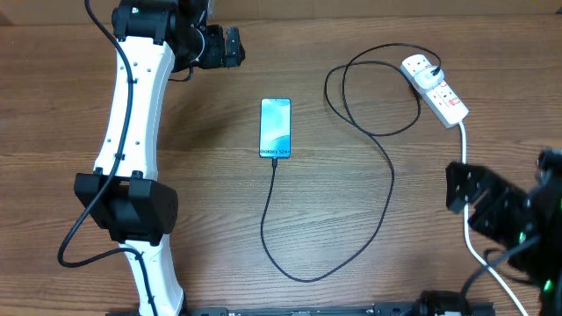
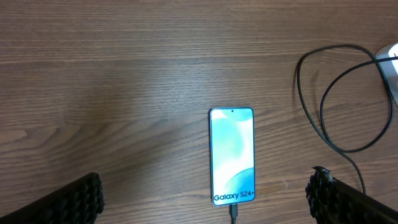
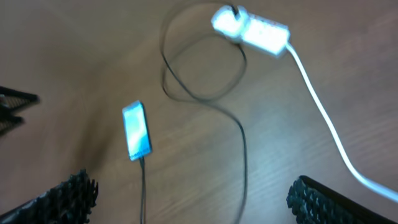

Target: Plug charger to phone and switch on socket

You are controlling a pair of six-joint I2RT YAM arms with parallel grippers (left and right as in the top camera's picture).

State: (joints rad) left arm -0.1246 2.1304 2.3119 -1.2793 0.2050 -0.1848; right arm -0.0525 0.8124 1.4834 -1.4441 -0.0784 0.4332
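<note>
The phone (image 1: pixel 275 128) lies flat mid-table, its blue screen lit. The charger (image 1: pixel 391 180), a thin black cable, runs from the phone's bottom edge down, round to the right and up in a loop to the socket (image 1: pixel 439 91), a white strip with red switches at the far right. In the left wrist view the connector (image 2: pixel 233 213) sits in the phone (image 2: pixel 232 155). My left gripper (image 1: pixel 237 48) hovers open at the far left, above the table. My right gripper (image 1: pixel 452 186) is open at the right, short of the socket (image 3: pixel 252 28), with nothing between its fingers (image 3: pixel 329 202).
The socket's thick white lead (image 1: pixel 470 237) trails down the right side past my right arm to the front edge. The left arm's white link (image 1: pixel 132 114) stretches along the table's left side. Bare wood surrounds the phone.
</note>
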